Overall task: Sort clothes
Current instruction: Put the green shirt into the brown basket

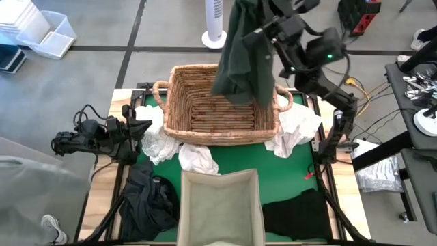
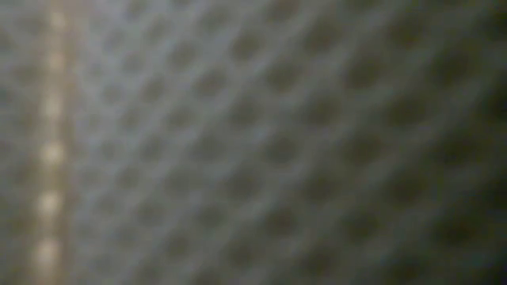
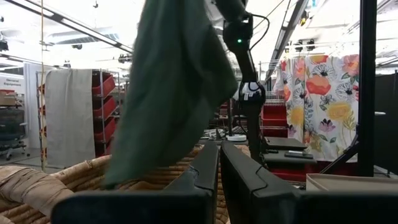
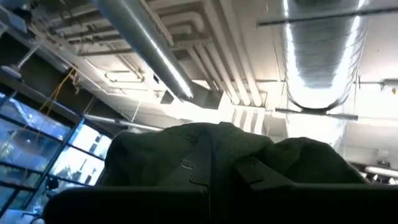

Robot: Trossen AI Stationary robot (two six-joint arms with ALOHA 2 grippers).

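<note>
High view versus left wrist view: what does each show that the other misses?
Only the high view shows the white clothes beside the basket, the black clothes near the front, and the inside of the beige bin. Only the left wrist view shows the shut left tool close up, red shelves and a floral cloth. Both show the green garment hanging from the right tool over the wicker basket.

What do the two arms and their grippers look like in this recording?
Both arms are dark and jointed with black cables along them. The right arm shows a small green light near its wrist. The left gripper has two flat, dark fingers. The left arm carries looped black cabling.
</note>
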